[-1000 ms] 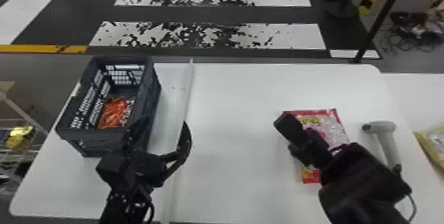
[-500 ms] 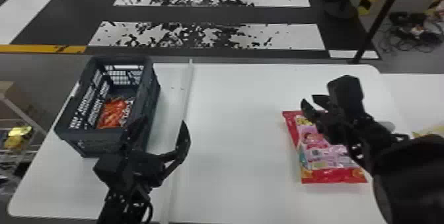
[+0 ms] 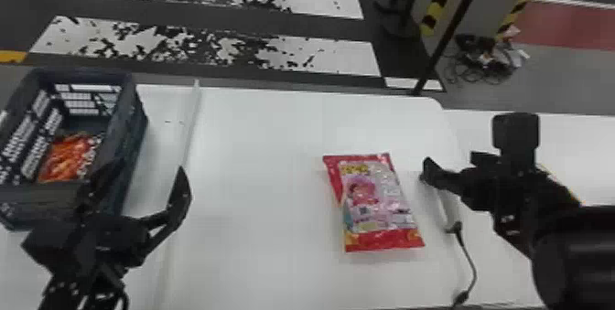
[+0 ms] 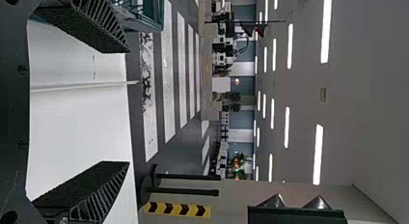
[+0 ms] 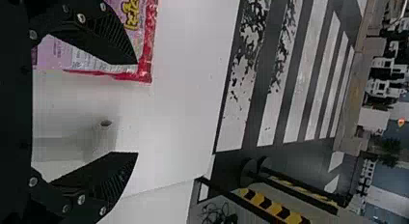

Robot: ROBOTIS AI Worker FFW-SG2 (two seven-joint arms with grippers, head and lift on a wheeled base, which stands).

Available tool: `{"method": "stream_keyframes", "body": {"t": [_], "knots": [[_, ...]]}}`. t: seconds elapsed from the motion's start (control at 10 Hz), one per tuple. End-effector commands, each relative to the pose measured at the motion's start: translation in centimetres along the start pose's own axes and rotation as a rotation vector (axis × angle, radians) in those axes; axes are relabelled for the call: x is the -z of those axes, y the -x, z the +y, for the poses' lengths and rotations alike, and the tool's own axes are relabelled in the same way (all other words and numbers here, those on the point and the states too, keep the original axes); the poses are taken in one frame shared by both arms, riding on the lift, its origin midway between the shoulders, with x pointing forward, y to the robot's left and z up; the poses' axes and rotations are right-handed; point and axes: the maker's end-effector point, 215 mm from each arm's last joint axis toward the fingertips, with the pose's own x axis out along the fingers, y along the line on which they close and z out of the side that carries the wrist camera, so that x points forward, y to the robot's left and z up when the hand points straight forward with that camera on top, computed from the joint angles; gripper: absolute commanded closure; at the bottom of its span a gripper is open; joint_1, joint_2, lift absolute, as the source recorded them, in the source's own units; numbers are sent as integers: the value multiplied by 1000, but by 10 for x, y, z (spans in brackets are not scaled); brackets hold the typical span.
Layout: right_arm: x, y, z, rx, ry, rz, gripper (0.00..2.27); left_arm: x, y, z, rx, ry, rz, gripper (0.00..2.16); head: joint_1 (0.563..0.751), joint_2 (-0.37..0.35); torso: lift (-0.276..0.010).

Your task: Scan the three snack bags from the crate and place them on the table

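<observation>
My left gripper [image 3: 145,175] stands open beside the dark crate [image 3: 87,76]; in the left wrist view the open left gripper [image 4: 128,107] has nothing between its fingers. An orange snack bag [image 3: 68,158] lies inside the crate. My right gripper [image 3: 450,167] is open over the white scanner [image 3: 446,206], which it partly covers. Flat on the table [image 3: 256,149], left of that gripper, lies a pink and red snack bag [image 3: 375,199]. In the right wrist view, the scanner [image 5: 102,137] shows between the spread fingers of the right gripper [image 5: 136,108], and the pink bag [image 5: 147,40] lies beside one finger.
A thin white strip [image 3: 190,126] runs along the table beside the crate. The scanner's dark cable [image 3: 471,263] trails toward the front edge. Behind the right arm, a yellow edge [image 3: 556,176] peeks out on the adjoining white surface. A black post [image 3: 450,30] rises beyond the table.
The head view has turned to the right. My right gripper has moved right, from above the pink bag to above the scanner, uncovering the bag. The left gripper stays beside the crate.
</observation>
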Motion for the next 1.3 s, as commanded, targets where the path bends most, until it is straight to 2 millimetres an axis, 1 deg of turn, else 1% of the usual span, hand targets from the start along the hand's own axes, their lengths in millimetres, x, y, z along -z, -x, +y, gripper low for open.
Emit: {"method": "stream_keyframes", "body": {"t": [0.0, 0.1, 0.2, 0.4, 0.7, 1.0, 1.1, 1.2], "knots": [[18, 2, -27, 34, -28, 39, 63, 0, 0, 1, -2, -1, 0, 39, 695, -214, -62], [32, -1, -38, 39, -45, 69, 63, 0, 0, 0, -1, 1, 0, 39, 695, -241, -62], [46, -6, -41, 19, -69, 107, 60, 0, 0, 0, -1, 1, 0, 39, 695, -252, -62], [75, -23, -41, -24, -112, 180, 56, 0, 0, 0, -2, 2, -1, 39, 695, -279, -62], [98, -48, -37, -77, -160, 253, 56, 1, 1, 1, -4, 3, 2, 39, 695, -288, -62], [115, -74, -38, -99, -177, 316, 70, 5, 1, 1, -5, 2, 8, 39, 695, -294, -62], [121, -80, -41, -95, -183, 335, 157, 6, -2, 0, -2, 1, 9, 39, 695, -294, -62], [127, -81, -50, -79, -177, 357, 414, 7, -5, -2, 2, 3, 10, 39, 695, -295, -62]]}}
